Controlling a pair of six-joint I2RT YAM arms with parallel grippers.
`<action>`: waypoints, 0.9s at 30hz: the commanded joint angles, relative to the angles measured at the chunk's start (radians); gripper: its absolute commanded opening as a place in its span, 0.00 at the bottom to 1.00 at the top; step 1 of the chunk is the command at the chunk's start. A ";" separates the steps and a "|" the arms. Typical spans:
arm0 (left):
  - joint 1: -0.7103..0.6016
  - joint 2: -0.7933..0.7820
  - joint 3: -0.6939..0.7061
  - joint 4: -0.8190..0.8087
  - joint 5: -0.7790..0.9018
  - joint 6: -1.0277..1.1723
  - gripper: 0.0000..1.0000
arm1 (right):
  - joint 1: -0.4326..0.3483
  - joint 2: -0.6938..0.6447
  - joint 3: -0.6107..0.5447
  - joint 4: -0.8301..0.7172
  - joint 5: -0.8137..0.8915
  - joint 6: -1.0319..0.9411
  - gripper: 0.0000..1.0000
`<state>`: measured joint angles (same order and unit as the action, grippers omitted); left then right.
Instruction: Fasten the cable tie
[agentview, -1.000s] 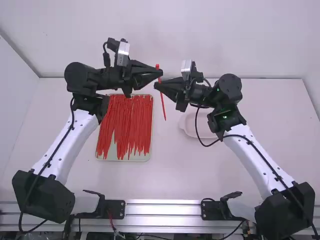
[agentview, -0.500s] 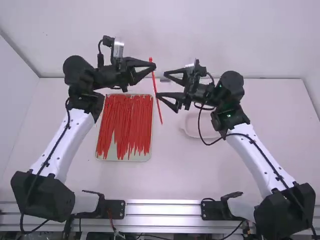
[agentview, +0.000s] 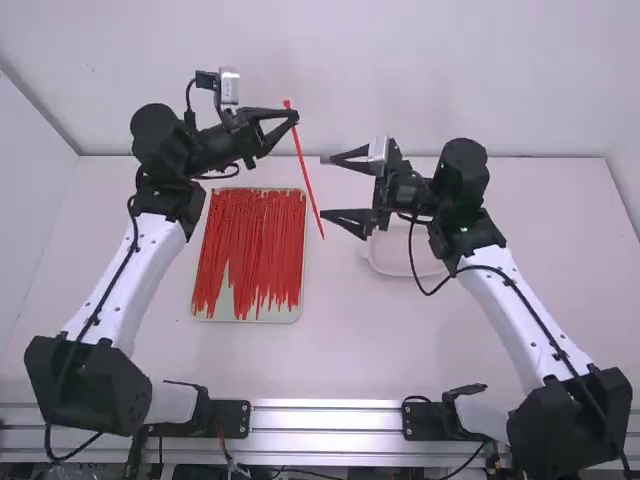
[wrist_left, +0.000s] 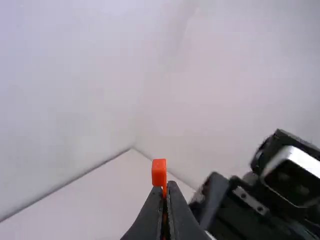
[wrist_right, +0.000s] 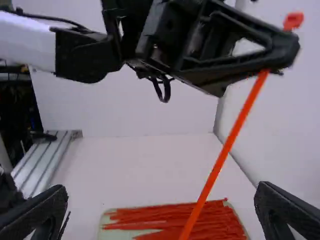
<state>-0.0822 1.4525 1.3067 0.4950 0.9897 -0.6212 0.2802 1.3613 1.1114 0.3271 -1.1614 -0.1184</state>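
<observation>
Above the far edge of the table (agentview: 340, 300), my left gripper (agentview: 292, 117) clamps the cable tie (agentview: 306, 172) just below its head, and its loose tail could sway past my wide-spread right gripper (agentview: 330, 188).

The left claw (wrist_left: 164, 194) hides the cable tie's (wrist_left: 159, 173) strap below its head.
</observation>
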 joint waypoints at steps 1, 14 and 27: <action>0.004 0.034 0.058 -0.050 -0.092 0.051 0.02 | -0.013 -0.008 0.032 0.007 -0.040 -0.100 1.00; 0.005 0.306 0.376 -0.476 -0.059 0.119 0.02 | -0.078 -0.008 -0.014 0.005 -0.082 -0.473 0.99; 0.002 0.332 0.328 -0.460 0.285 -0.291 0.02 | -0.070 -0.008 -0.138 0.009 -0.247 -1.102 1.00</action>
<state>-0.0822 1.7943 1.6413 0.0311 1.1553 -0.7727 0.2031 1.3613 0.9924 0.3344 -1.3571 -1.0473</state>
